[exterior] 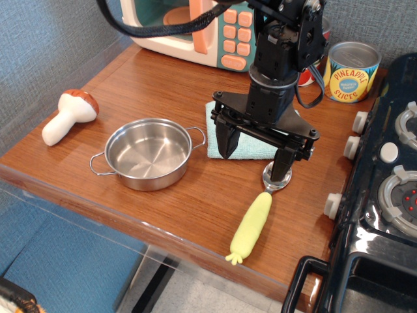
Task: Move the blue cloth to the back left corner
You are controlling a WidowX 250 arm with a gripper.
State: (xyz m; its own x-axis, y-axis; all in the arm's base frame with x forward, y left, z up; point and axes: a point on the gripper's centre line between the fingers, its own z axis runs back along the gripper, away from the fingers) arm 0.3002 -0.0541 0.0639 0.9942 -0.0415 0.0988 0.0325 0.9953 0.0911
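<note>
The reddish-brown wooden bench [163, 85] has a smooth, faintly shiny grain. The round steel pan [148, 153] is polished and mirror-bright. The light teal-blue terry cloth [251, 147] looks soft and nubbly. The black plastic gripper [255, 154] is matt, and the yellow plastic spoon handle [251, 225] is smooth.

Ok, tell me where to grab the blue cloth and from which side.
Take the blue cloth from straight above with the open claw, pinching its front folded edge. It lies flat on the table, so there is no side to get under. The steel pan sits close on one side.
</note>
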